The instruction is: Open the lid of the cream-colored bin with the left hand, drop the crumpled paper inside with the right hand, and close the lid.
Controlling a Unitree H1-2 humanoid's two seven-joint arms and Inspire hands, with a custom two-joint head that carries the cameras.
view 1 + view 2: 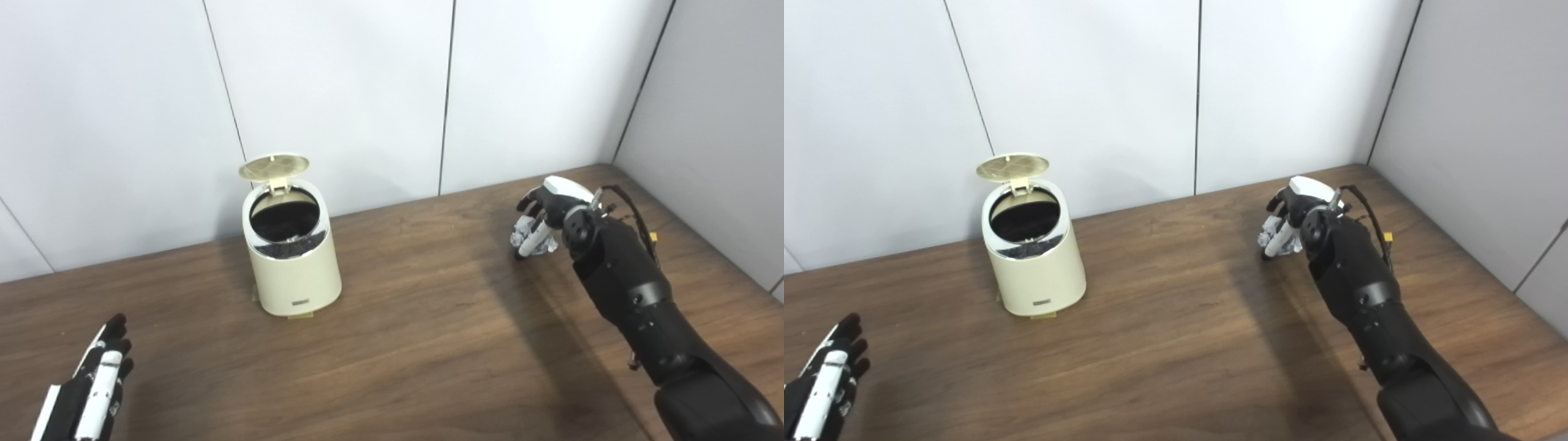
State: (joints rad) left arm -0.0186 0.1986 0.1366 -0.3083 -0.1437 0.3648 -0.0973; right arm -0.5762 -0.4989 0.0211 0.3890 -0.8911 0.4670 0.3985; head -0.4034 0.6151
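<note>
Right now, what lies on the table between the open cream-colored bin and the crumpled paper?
Nothing: in both eye views only bare brown wooden table separates the cream-colored bin from the white crumpled paper.

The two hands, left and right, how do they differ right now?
The left hand is flat and open with nothing in it, low near the table's front edge; the right hand is curled around the crumpled paper far across the table. Both are away from the cream-colored bin.
</note>
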